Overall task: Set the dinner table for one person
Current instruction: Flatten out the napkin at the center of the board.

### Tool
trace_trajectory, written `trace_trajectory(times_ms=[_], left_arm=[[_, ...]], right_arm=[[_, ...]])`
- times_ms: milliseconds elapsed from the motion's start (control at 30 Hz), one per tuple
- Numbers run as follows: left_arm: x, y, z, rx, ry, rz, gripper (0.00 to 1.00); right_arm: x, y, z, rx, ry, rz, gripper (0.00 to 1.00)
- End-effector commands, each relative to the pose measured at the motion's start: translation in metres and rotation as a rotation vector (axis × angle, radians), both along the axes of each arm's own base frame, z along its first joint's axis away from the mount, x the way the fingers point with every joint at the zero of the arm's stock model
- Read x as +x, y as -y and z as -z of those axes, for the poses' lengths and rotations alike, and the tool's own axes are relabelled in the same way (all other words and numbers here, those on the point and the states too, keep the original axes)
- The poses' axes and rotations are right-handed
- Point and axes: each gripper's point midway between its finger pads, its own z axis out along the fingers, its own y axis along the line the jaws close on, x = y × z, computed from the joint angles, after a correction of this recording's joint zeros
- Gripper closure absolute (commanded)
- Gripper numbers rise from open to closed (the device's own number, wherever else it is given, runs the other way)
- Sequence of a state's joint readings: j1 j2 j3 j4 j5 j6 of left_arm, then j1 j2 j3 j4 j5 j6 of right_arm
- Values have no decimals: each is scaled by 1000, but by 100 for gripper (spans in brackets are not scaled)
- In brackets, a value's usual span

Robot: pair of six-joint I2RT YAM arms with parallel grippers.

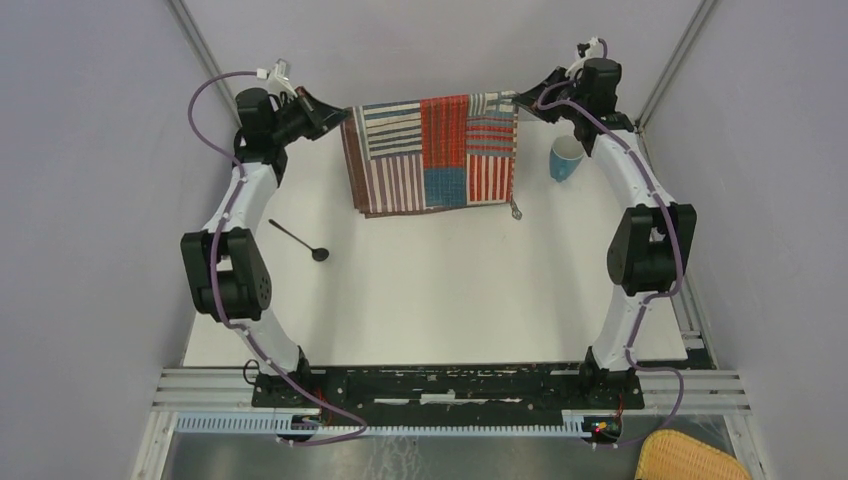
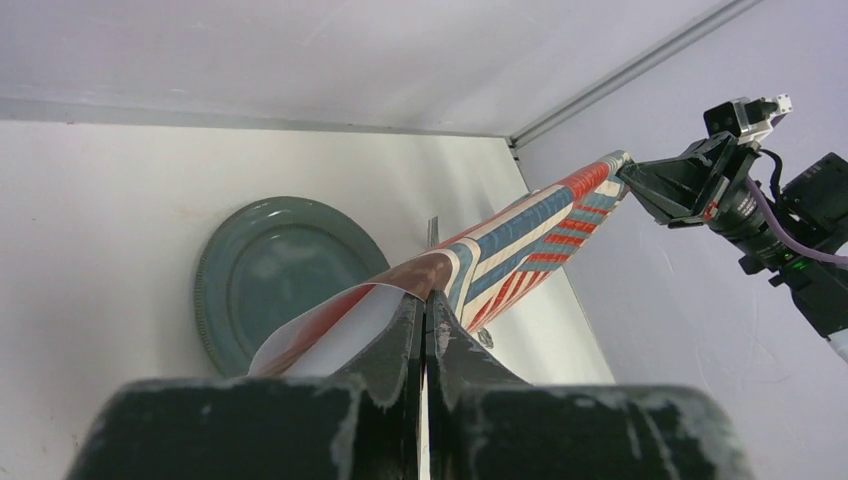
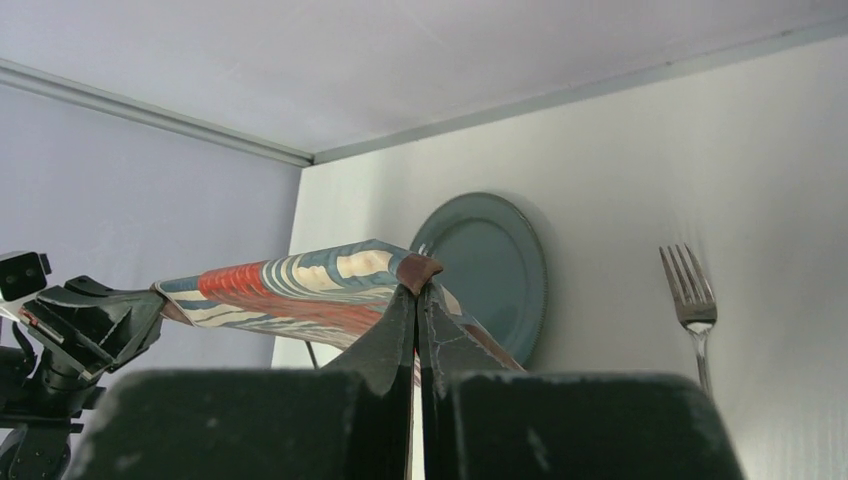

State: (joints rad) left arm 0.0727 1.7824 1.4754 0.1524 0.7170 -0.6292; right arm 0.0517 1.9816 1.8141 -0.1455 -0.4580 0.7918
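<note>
Nearest, the black base plate [image 1: 440,385] carried both arms at the near edge, with a yellow woven basket [image 1: 690,455] off the near right corner. The dinner table [image 1: 450,290], white and rail-edged, ran from the bases to the far wall. The left gripper [image 1: 338,113] was clamped tight on the top left corner of the striped patchwork placemat [image 1: 435,155], fingers pinched flat with cloth between them. The right gripper [image 1: 520,100] was likewise closed hard on the top right corner. The placemat was stretched between them, lifted off the table at the far end and hanging down. A grey-blue plate [image 2: 275,270] lay flat on the table under it, hidden from above. A fork [image 3: 690,295] lay just right of the plate, apart from it. A blue cup [image 1: 565,160] stood far right, near the right arm. A black spoon [image 1: 300,241] lay on the left, well apart from the placemat.
</note>
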Motion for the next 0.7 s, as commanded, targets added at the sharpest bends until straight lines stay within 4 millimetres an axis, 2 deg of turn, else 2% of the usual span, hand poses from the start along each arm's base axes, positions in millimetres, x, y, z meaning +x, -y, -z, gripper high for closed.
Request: trace_trajectory(times_ms=[0, 133, 167, 233, 267, 333, 400, 433, 567, 667], left_arm=[[-25, -20, -85, -5, 221, -67, 98], [-68, -10, -100, 1, 266, -45, 98], [-80, -8, -100, 2, 274, -44, 98], [-107, -3, -102, 4, 290, -28, 98], [-124, -1, -105, 6, 309, -27, 98], [-149, 4, -100, -1, 314, -13, 98], [-173, 8, -91, 7, 319, -9, 98], [-184, 10, -84, 8, 312, -7, 98], [-217, 21, -44, 14, 252, 26, 98], [-230, 24, -8, -4, 200, 27, 98]], right_arm=[[-22, 30, -99, 0, 251, 72, 100], [-72, 28, -121, 2, 312, 52, 100], [-93, 28, -131, -1, 339, 48, 100], [-123, 25, -127, 3, 342, 31, 100], [-136, 25, -118, 3, 331, 27, 100], [-166, 23, -104, 19, 320, 17, 100], [-193, 17, -85, 42, 306, -12, 100], [-204, 15, -68, 44, 281, -15, 100], [-251, 10, -16, 49, 204, -37, 100], [-282, 9, 23, 15, 140, -47, 100]])
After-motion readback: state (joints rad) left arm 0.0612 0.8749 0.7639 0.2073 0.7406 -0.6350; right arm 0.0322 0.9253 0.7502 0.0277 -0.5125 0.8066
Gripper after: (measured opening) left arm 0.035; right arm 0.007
